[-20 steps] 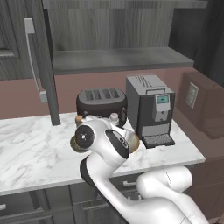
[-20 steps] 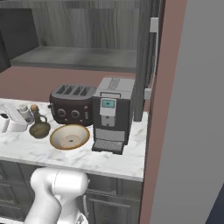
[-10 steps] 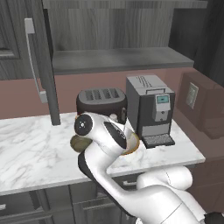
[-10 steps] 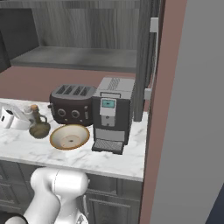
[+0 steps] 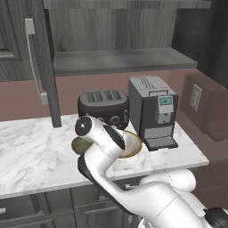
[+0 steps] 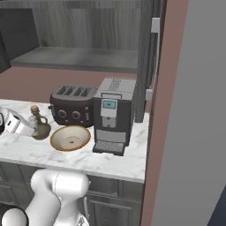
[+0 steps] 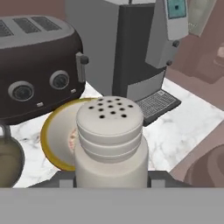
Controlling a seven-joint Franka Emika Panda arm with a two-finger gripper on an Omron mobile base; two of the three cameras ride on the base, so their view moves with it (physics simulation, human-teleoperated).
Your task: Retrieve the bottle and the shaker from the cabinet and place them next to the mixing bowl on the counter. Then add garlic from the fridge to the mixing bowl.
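Shifted only slightly since the earlier frames, the white arm now has its round wrist joint over the left part of the marble tabletop [image 5: 31,156], covering less of the bowl in the left base view. In the hand view the end effector [image 7: 110,177] pinches a white cylindrical shaker with a perforated domed top [image 7: 110,140]; the shaker stands upright between the fingers, whose tips are mostly hidden behind its body. Just beyond the shaker lies the shallow tan mixing bowl with a yellow rim [image 7: 59,135], resting on the white marble. In the right base view this bowl [image 6: 70,137] sits in front of the toaster and just left of the coffee machine's drip tray. A squat olive-green glass bottle with a cork stopper [image 6: 39,123] stands on the tabletop just left of the bowl, with the white end of the arm right beside it at the picture's left edge. Behind the bowl sits a dark four-slot toaster with two round dials [image 6: 72,105], and to its right, nearly touching it, a grey box-shaped coffee machine with a small blue display [image 6: 111,115]. Above them the dark wood cabinet [image 5: 116,35] stands open, its shelf bare.
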